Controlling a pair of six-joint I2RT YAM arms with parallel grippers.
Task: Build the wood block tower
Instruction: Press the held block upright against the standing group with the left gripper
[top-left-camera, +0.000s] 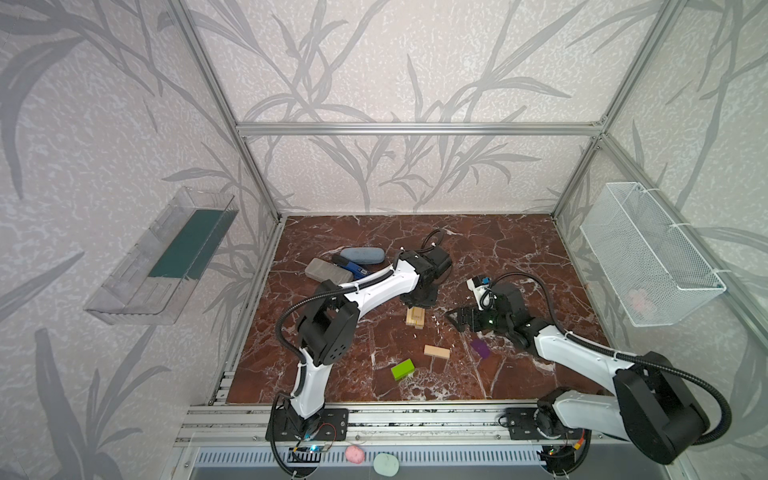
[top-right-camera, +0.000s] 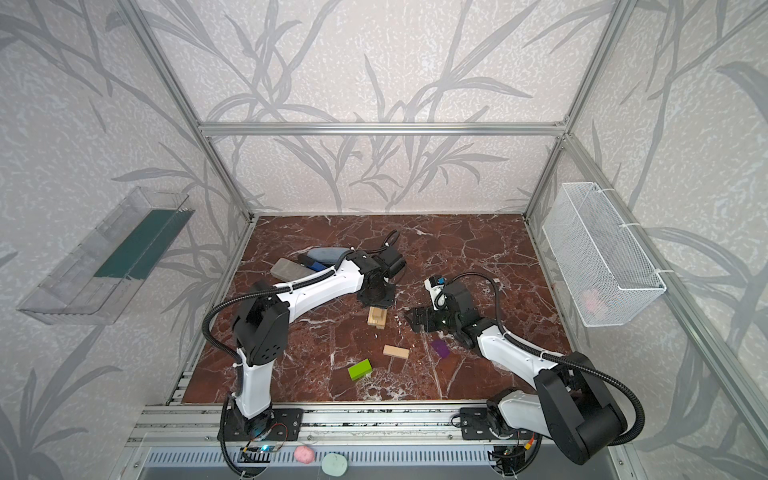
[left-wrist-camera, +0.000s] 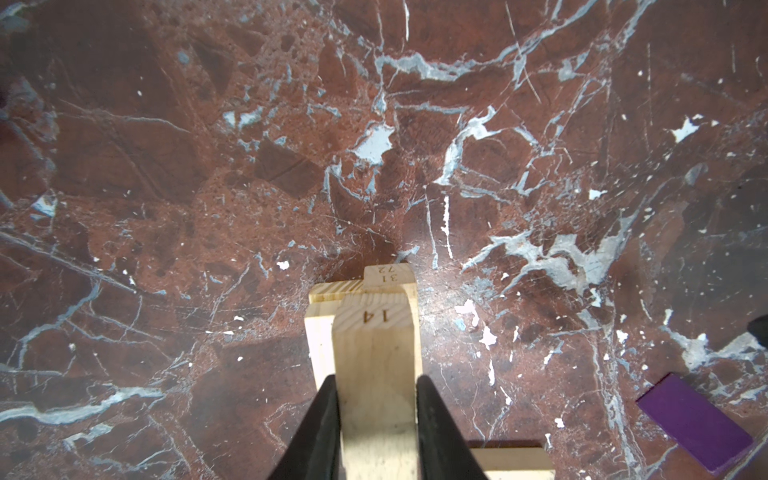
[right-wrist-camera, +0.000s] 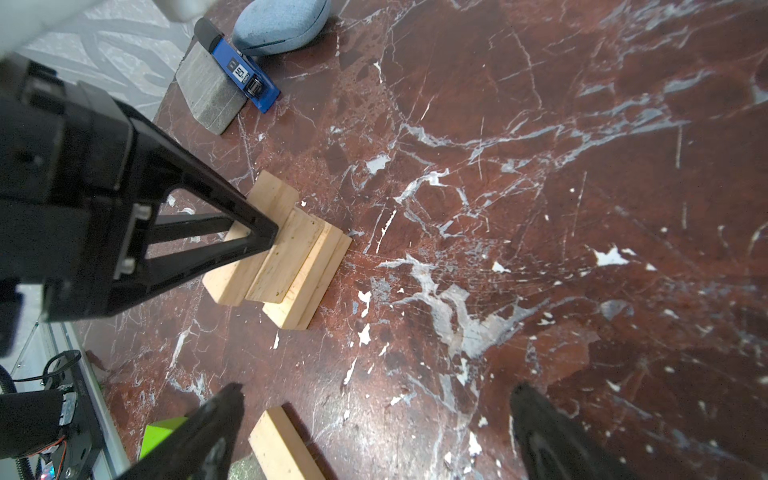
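Atop the tower (top-left-camera: 415, 319), left gripper (left-wrist-camera: 376, 379) seemingly pinching top wood block (left-wrist-camera: 374, 336), right gripper (right-wrist-camera: 376, 388) spread wide

You look into a cell whose walls (top-left-camera: 374, 62) carry pale wallpaper with grey leaves, held by an aluminium frame (top-left-camera: 415, 129). The table (top-left-camera: 498, 249) is red-brown marble with white veins. On the left wall hangs a clear plastic shelf (top-left-camera: 137, 286), on the right a white wire basket (top-left-camera: 648, 257), perhaps with something pink inside. The light is soft and even.
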